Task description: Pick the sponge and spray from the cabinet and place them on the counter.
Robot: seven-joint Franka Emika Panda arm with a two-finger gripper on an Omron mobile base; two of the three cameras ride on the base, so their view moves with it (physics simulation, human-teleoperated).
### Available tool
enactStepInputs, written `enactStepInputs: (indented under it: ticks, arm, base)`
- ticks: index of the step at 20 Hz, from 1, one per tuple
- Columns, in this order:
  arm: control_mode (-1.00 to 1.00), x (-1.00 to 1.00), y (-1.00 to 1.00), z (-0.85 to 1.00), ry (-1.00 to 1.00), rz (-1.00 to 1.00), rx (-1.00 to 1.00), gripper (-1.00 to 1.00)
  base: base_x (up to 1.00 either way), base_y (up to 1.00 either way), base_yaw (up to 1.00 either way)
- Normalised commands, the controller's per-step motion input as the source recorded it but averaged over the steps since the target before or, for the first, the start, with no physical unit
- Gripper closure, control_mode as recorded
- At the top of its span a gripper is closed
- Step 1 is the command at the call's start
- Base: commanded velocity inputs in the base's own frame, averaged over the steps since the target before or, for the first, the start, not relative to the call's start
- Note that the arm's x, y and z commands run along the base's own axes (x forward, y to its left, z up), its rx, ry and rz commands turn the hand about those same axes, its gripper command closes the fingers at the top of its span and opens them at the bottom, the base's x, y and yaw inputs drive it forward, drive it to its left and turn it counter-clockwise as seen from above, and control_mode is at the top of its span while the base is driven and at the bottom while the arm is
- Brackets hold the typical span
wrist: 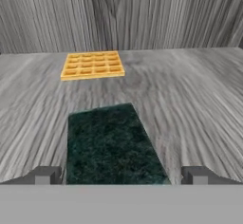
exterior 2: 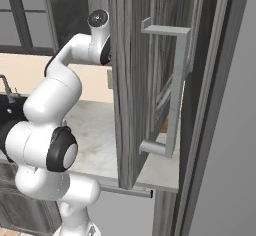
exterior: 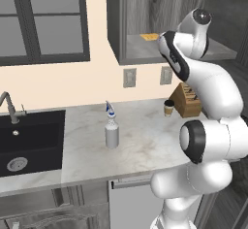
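Reaching into the cabinet (exterior: 116, 24), I have my end effector (wrist: 121, 175) spread wide, its two dark tips standing well apart at about 8 and 4 o'clock in the hand view, pinching nothing. Between those tips lies the sponge (wrist: 111, 144), its dark green top facing up, flat on the grey wood-grain shelf (wrist: 190, 104); it runs from the 6 o'clock edge toward the centre, slightly skewed toward 11 o'clock. Whether the tips touch its sides I cannot tell. Farther back on the same shelf, at about 11 o'clock from the sponge and apart from it, a flat yellow waffle lies near the cabinet's back wall. In the left base view that waffle shows as a small yellow patch on the shelf, just at 9 o'clock of my arm's upper joint. The spray (exterior: 112, 126) stands upright on the counter (exterior: 140, 145), near the middle of the slab, with the black sink (exterior: 31, 143) at its 9 o'clock. At the spray's 2 o'clock, close to the wall, a small paper cup (exterior: 168, 107) stands just beside a wooden knife block (exterior: 186, 99). In the right base view the open cabinet door (exterior 2: 135, 80) with its pale bar handle (exterior 2: 175, 85) hangs in front of my hand.
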Motion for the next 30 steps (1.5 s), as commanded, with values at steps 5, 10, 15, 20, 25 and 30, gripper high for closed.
enactStepInputs:
  ticks: [5,10,15,20,25,30]
  arm:
    - [-1.0,0.29,0.0,-0.08,0.0,0.0,0.0,-1.0]
    - [-1.0,0.07,-0.04,-0.15,0.03,0.0,0.01,-1.0]
    - [-1.0,0.0,0.02,-0.1,0.04,0.0,0.0,1.0]
    - [-1.0,0.0,0.0,-0.03,0.04,0.0,0.0,1.0]
    - [-1.0,-0.05,0.0,0.06,0.0,0.0,0.0,1.0]
    - [-1.0,-0.05,0.01,0.23,-0.02,0.0,0.0,1.0]
  base:
    - [0.0,0.0,0.0]
    - [0.0,0.0,0.0]
    - [0.0,0.0,0.0]
    - [0.0,0.0,0.0]
    - [0.0,0.0,0.0]
    - [0.0,0.0,0.0]
